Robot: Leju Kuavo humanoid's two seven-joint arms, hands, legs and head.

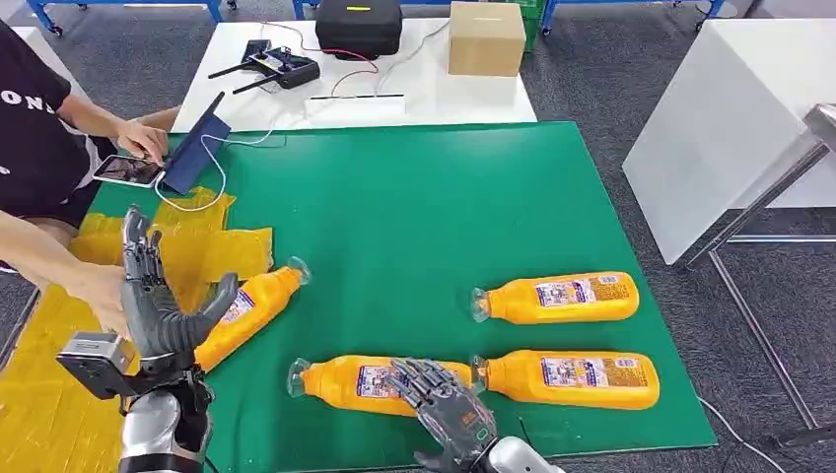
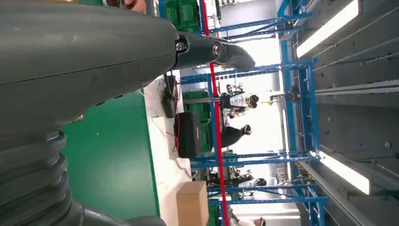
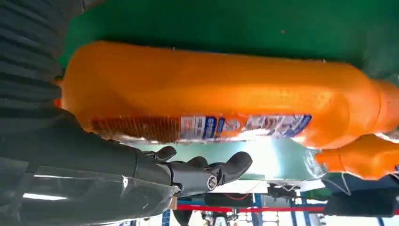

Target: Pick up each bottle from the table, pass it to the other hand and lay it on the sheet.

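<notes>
Several orange bottles lie on the green mat (image 1: 414, 217). My left hand (image 1: 158, 305) is raised at the mat's left edge with its fingers spread upward, and it holds nothing. Its thumb shows in front of one bottle (image 1: 258, 304), which rests slanted where the mat meets the yellow sheet (image 1: 49, 404). My right hand (image 1: 446, 402) is open, its fingers spread over the near middle bottle (image 1: 345, 380) without closing round it. That bottle (image 3: 211, 89) shows close beside the dark fingers (image 3: 207, 172) in the right wrist view. Two more bottles (image 1: 574, 379) (image 1: 560, 298) lie to the right.
A person sits at the left, one forearm (image 1: 49, 266) reaching behind my left hand, the other hand on a tablet (image 1: 128, 169). The white table (image 1: 394, 99) beyond holds a black case (image 1: 357, 28), a cardboard box (image 1: 485, 39) and a controller (image 1: 281, 67). Another white table (image 1: 730, 118) stands right.
</notes>
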